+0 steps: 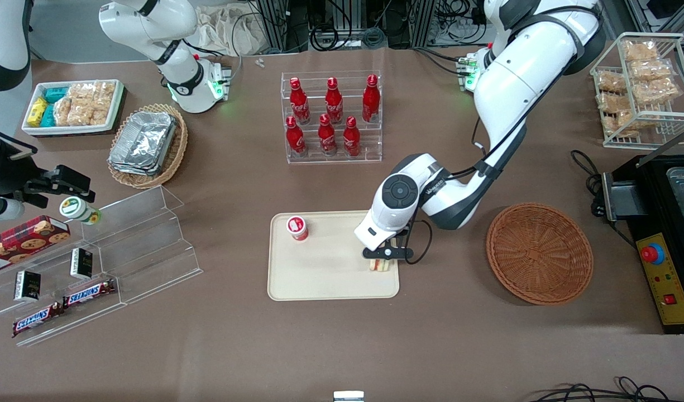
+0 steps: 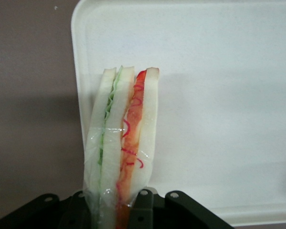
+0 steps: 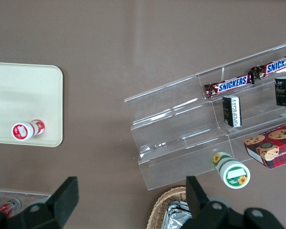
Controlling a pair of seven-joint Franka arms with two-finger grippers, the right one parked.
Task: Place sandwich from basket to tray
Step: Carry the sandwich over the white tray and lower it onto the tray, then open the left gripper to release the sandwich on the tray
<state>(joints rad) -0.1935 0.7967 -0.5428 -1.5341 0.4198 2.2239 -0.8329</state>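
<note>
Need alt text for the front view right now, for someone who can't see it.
The gripper holds the sandwich at the tray's edge nearest the basket, which has nothing in it. A small red-and-white cup also stands on the tray.

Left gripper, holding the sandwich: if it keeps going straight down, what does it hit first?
Most likely the tray: the left gripper hangs over its edge nearest the basket, jaws clamped on the sandwich. The remaining gap is unclear.

bare tray [image 1: 319, 273] between end effector [image 1: 384, 258] and red-capped cup [image 1: 297, 228], basket [image 1: 539, 252] well apart
</note>
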